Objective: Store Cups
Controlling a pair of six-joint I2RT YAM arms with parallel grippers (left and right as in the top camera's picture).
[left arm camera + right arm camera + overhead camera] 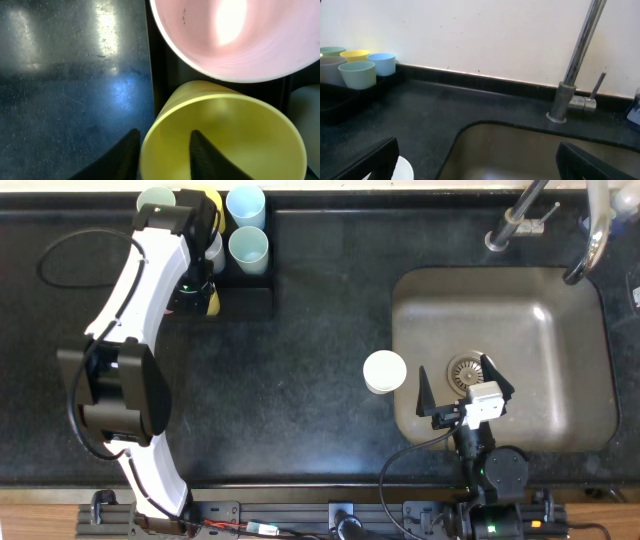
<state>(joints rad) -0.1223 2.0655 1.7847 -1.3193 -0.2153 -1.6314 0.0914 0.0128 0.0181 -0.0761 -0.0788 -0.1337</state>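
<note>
I judge the yellow plastic cup [225, 140] to be light, thin-walled and a little springy, with a smooth surface that can slip. For such a cup the rim is the good place to hold, 1 finger inside and 1 outside, with only moderate force so the wall does not bend. This is how the left gripper [165, 132] straddles it: the jaws are narrow, with the cup wall loose between them. The cup is round and glossy, slightly wider at the mouth, open side up and with nothing inside. It sits in the black cup tray [250, 300] at 11 o'clock in the top view, just beside a pale pink plastic cup [235, 45].

The small white plastic cup [384, 371] should handle the same way. It stands on the dark stone counter [300, 440] just to the 3 o'clock side of centre, touching the edge of the steel sink [560, 330]. I cannot tell if its mouth is up or down, so I would confirm this before choosing the rim. The right gripper [453, 368] hangs over the sink at 4 o'clock, spread wide and holding nothing.
</note>
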